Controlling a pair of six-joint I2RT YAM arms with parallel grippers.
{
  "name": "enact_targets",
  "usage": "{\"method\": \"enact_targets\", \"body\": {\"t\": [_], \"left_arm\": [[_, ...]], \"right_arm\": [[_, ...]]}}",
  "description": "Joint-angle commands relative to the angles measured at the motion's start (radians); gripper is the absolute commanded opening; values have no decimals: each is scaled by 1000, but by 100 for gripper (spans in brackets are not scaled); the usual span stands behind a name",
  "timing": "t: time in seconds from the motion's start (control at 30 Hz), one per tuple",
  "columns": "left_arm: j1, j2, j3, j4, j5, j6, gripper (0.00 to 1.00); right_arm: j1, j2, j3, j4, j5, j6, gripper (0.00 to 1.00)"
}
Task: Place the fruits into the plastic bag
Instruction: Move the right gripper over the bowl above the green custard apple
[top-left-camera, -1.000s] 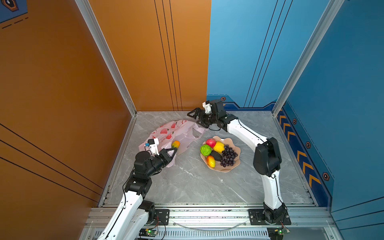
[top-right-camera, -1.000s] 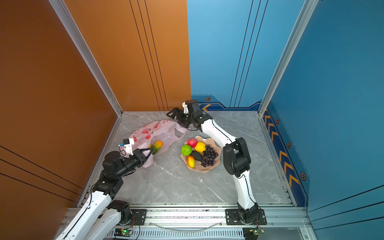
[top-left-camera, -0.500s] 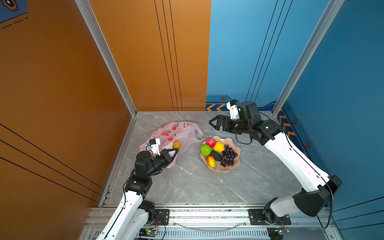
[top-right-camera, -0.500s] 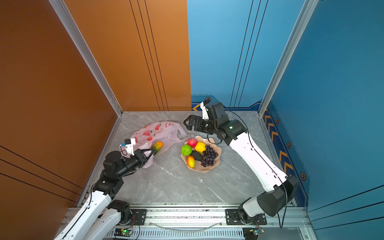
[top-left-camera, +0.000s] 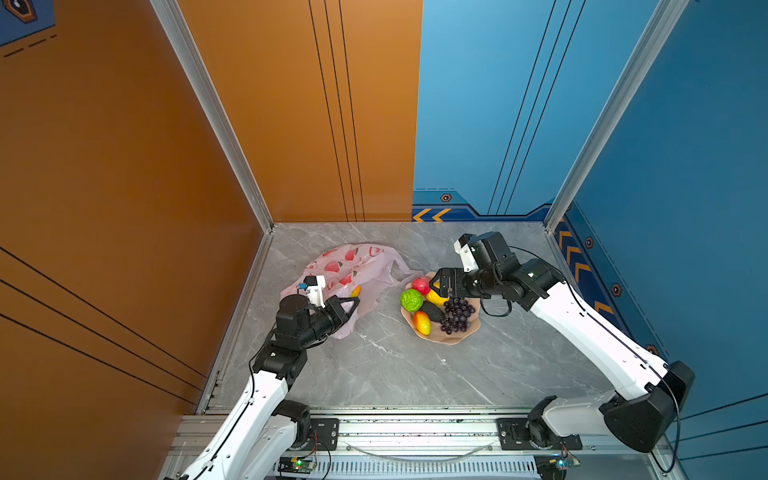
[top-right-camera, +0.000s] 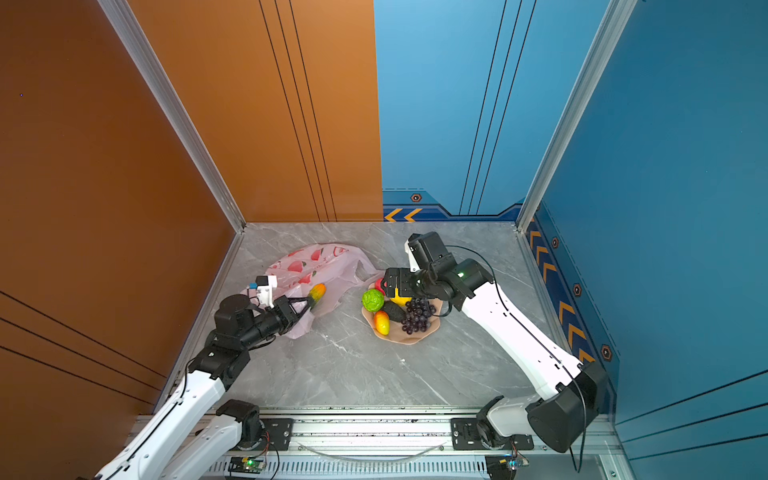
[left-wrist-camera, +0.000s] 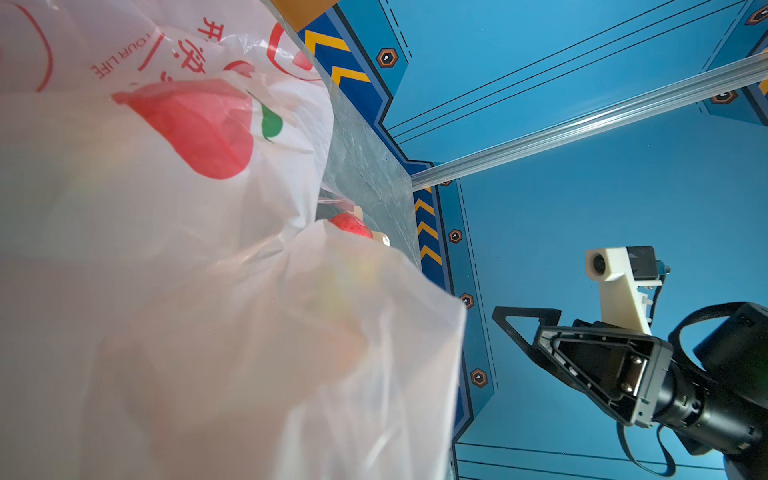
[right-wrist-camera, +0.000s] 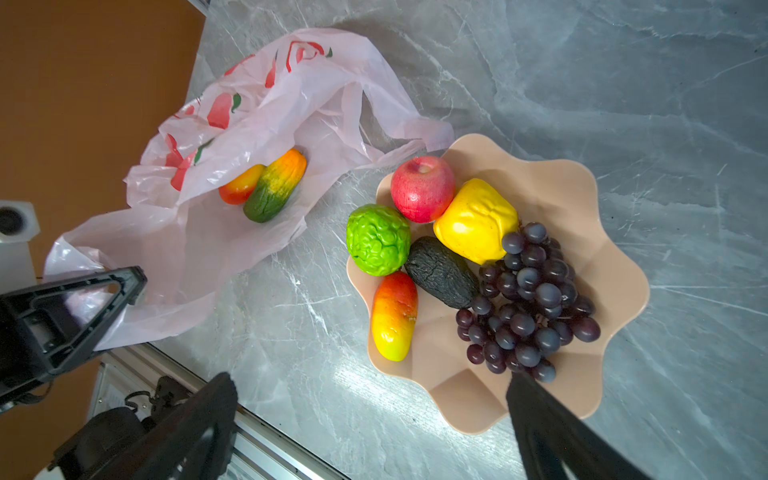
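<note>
Holding two fruits (right-wrist-camera: 266, 187), plastic bag (right-wrist-camera: 257, 120) pinched by left gripper (top-left-camera: 353, 302); six in bowl (right-wrist-camera: 561, 174) under wide-spread right gripper (top-left-camera: 437, 286).

Open marble table (top-left-camera: 395, 365) runs between plastic bag (top-left-camera: 353, 259) and bowl (top-left-camera: 446, 337). The bag's mouth gapes toward the bowl (left gripper (top-left-camera: 355, 301) pinches its near rim); the bowl's fruits (right-wrist-camera: 440, 282) sit packed, touching.

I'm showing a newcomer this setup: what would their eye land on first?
Probably the peach scalloped bowl, right of centre, heaped with glossy fruits, with the open right hand poised above it. Next, the pale-pink plastic bag to its left, already holding a green-orange cucumber shape and a red-yellow mango, its edge pinched in the shut left hand.
</note>
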Motion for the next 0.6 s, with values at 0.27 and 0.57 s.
{"method": "enact_targets", "body": {"t": [0.27, 0.57], "left_arm": [[-39, -31, -14, 33, -61, 33, 0], [-35, -22, 22, -1, -5, 68, 0]], "right_arm": [[44, 236, 77, -34, -7, -103, 96], [87, 367, 96, 22, -27, -42, 95]]}}
